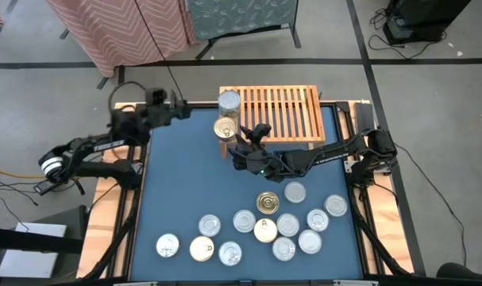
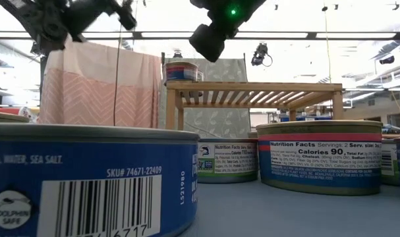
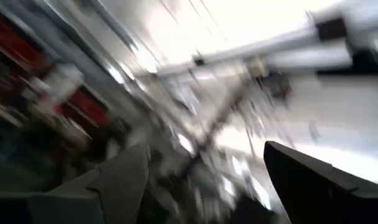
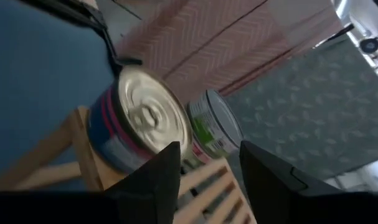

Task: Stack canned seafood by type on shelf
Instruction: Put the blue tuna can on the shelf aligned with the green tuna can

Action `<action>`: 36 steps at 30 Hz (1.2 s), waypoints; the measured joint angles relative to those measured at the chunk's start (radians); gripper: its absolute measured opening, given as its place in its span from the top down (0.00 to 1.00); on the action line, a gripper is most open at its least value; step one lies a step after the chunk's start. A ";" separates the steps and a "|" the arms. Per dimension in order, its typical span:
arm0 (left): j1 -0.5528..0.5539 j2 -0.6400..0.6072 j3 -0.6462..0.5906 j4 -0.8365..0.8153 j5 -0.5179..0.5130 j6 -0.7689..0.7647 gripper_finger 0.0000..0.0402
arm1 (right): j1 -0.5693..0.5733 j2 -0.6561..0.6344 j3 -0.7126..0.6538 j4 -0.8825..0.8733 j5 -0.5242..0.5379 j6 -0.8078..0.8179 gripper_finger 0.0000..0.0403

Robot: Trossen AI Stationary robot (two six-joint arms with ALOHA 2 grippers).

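The right pincer (image 1: pixel 252 133) hangs over the counter (image 1: pixel 177 191) just beside the shelf's (image 1: pixel 292 111) left front corner, its fingers parted and grasping nothing. On the shelf's left end stand two tins: a gold-topped tin (image 1: pixel 225 128) with a blue and red label at the front corner, and a silver-topped tin (image 1: pixel 229 101) behind it at the back corner. The rest of the slatted top is bare. The other tins (image 1: pixel 264 226) lie grouped near the counter's front edge. The left pincer (image 1: pixel 157 97) is on the move, released, at the counter's back left corner.
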 joint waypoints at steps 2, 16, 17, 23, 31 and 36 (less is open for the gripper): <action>-0.001 -0.063 0.000 -0.086 0.122 0.022 0.21 | 0.004 0.000 0.000 -0.042 0.037 -0.001 0.58; -0.019 -0.173 0.000 -1.221 0.063 0.950 0.31 | 0.052 -0.014 0.000 -0.135 0.219 0.052 0.58; -0.030 -0.168 0.000 -1.241 0.026 0.983 0.31 | 0.056 -0.015 0.000 -0.136 0.229 0.052 0.58; -0.075 -0.131 0.000 -1.226 -0.189 1.093 0.31 | 0.065 -0.032 0.000 -0.141 0.249 0.053 0.59; -0.134 -0.023 0.000 -1.225 -0.256 1.115 0.31 | 0.064 -0.048 0.000 -0.150 0.255 0.053 0.59; -0.160 0.050 0.000 -1.121 -0.336 1.111 0.31 | 0.064 -0.049 0.000 -0.152 0.255 0.053 0.59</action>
